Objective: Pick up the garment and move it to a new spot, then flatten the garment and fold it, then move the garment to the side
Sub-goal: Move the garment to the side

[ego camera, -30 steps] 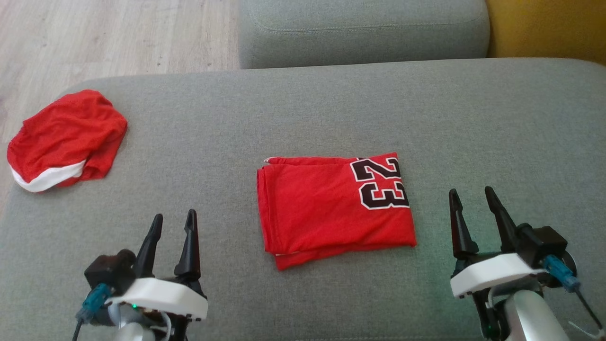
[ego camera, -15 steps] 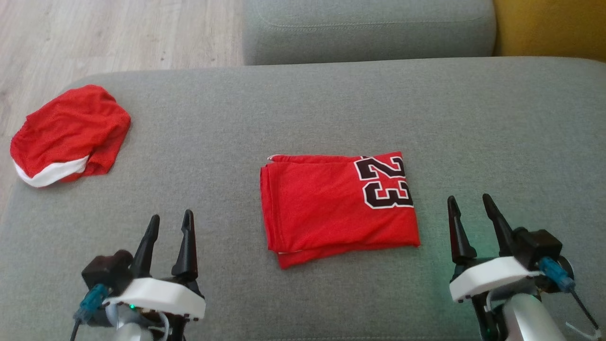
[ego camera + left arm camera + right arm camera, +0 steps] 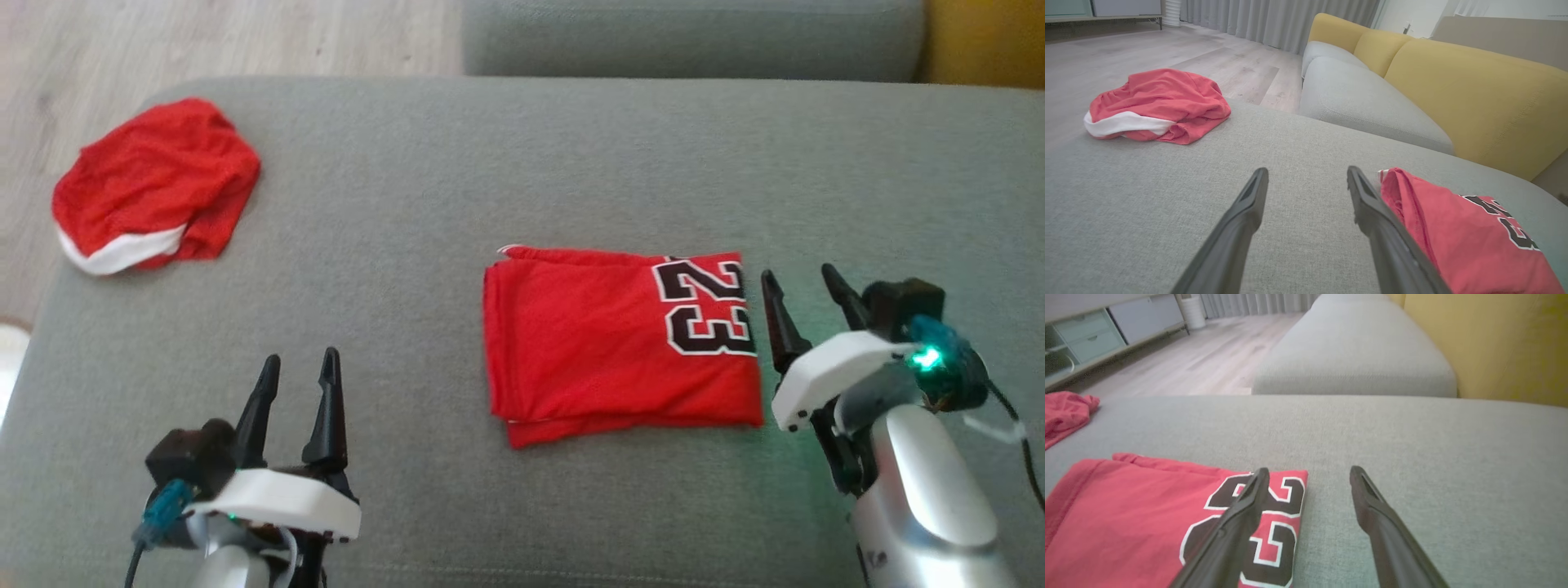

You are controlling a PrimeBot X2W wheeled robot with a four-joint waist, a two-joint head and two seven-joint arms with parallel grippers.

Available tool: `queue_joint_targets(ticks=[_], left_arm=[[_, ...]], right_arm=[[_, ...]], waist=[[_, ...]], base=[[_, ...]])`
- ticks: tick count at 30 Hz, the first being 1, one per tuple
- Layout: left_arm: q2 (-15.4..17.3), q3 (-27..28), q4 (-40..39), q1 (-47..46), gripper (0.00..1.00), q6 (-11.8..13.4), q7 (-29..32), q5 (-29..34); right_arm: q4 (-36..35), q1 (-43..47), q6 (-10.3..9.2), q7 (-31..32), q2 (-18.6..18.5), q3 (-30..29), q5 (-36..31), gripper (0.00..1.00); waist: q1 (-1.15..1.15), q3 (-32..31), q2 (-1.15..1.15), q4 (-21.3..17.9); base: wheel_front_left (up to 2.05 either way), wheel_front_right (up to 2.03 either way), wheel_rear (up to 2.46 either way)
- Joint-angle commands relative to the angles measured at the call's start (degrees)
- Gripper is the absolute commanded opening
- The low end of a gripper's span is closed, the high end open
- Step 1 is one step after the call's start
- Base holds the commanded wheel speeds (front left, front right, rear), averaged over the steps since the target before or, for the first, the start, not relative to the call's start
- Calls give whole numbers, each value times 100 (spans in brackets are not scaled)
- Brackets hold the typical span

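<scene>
Both jaws spread wide, empty; folded jersey flat on cushion; right jaws beside it.

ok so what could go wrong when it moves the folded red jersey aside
The right pincer stands open at the numbered edge of the folded red jersey; pinching only the top layer could peel the fold open.
The left pincer sits apart from it, so a one-sided pull may skew the stack.
Moved left, it could crowd the crumpled red and white garment near the grey cushion's edge.
</scene>
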Motion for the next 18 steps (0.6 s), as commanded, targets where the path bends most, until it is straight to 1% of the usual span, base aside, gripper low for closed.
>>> queue_joint_targets(ticks=[1,8,14,18], left_arm=[[8,163,-220,-328,100,46,-70,-28],[8,97,-281,-374,100,115,-70,-120],[8,74,-299,-371,100,127,-70,-147],[8,57,-303,-362,100,127,-70,-152]], right_arm=[[-91,-299,37,179,15,108,6,100],[352,-418,37,1005,-32,161,176,100],[529,-345,37,1403,-183,307,325,100],[577,-331,37,1540,-222,385,443,100]], waist=[[0,134,0,147],[0,386,0,454],[0,468,0,583],[0,476,0,620]], base=[[0,0,0],[0,0,0],[0,0,0],[0,0,0]])
